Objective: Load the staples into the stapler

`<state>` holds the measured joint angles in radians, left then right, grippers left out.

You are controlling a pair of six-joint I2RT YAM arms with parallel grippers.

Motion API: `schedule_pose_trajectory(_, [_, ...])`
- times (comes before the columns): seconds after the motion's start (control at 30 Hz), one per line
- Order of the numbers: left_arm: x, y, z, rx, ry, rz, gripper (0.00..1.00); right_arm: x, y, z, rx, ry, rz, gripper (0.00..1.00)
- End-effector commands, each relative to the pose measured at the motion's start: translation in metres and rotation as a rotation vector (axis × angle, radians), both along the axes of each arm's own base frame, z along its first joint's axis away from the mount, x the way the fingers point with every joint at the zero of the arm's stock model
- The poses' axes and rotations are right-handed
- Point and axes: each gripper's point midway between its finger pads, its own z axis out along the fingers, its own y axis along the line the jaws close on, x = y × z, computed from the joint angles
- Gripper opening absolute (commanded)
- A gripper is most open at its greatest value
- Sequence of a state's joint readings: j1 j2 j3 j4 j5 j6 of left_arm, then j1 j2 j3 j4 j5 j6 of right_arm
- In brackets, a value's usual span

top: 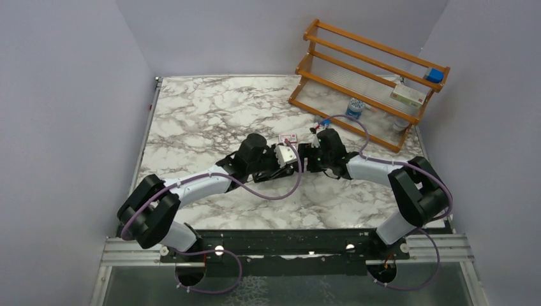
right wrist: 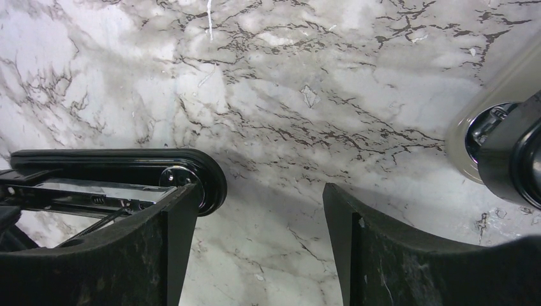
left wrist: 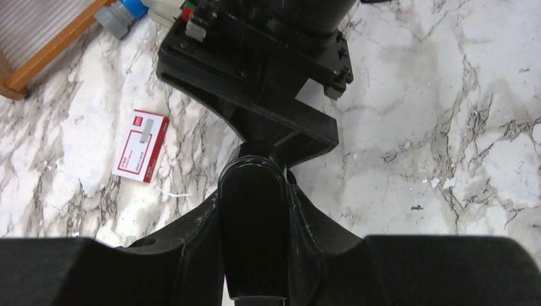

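Jaws, left gripper (left wrist: 253, 205): clenched on the black stapler (left wrist: 252, 233), squeezing its rounded end from both sides
Jaws, right gripper (right wrist: 255, 210): spread wide with nothing between them; one finger (right wrist: 127, 255) sits just beside the stapler, can't tell if it's touching
Stapler count: one, mid marble table (top: 191, 121), hinged open, silver channel (right wrist: 96, 189) showing
Staples (left wrist: 141, 145): one pink-red box, flat on the table near both grippers, nothing touching it
Grippers: two, nose to nose

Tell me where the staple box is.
Top view: the staple box lies flat mid-table, short of the wooden rack. Left wrist view: it's left of the stapler.
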<state>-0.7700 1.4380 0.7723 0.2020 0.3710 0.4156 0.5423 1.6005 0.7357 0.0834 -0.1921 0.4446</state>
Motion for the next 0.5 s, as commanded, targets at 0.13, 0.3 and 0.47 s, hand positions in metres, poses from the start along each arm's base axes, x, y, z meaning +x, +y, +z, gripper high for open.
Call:
schedule_pose_trajectory(0.13, [0.010, -0.002, 0.075, -0.280, -0.152, 0.040, 0.00, -0.032, -0.023, -0.041, -0.120, 0.134, -0.003, 0.75])
schedule_pose_trajectory(0.3, [0.008, 0.004, 0.093, -0.376, -0.156, 0.050, 0.00, -0.034, -0.020, -0.043, -0.109, 0.147, 0.004, 0.75])
schedule_pose_trajectory(0.47, [0.007, 0.012, 0.106, -0.458, -0.160, 0.055, 0.00, -0.035, -0.019, -0.044, -0.111, 0.156, 0.017, 0.75])
